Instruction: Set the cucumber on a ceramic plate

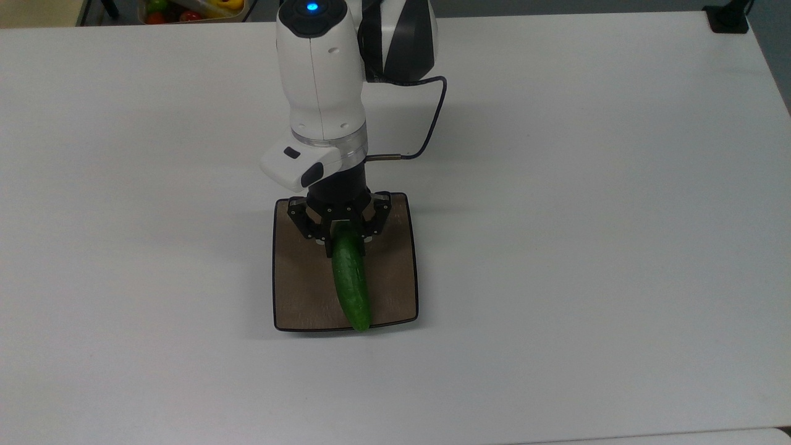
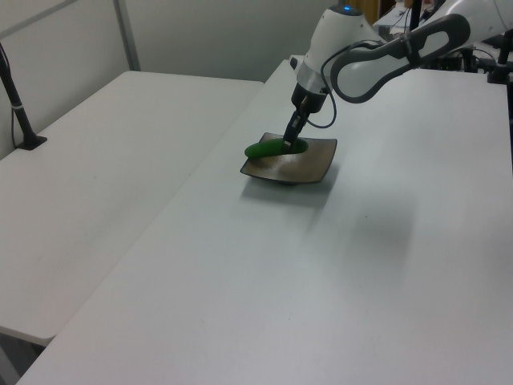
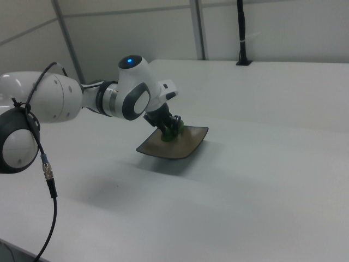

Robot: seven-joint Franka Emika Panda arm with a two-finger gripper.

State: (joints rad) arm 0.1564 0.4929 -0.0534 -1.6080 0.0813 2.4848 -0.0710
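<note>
Tool (image 1: pixel 341 242) clamped on the cucumber (image 1: pixel 351 281) low over the plate (image 1: pixel 301 296) at centre frame, release left to do.
</note>
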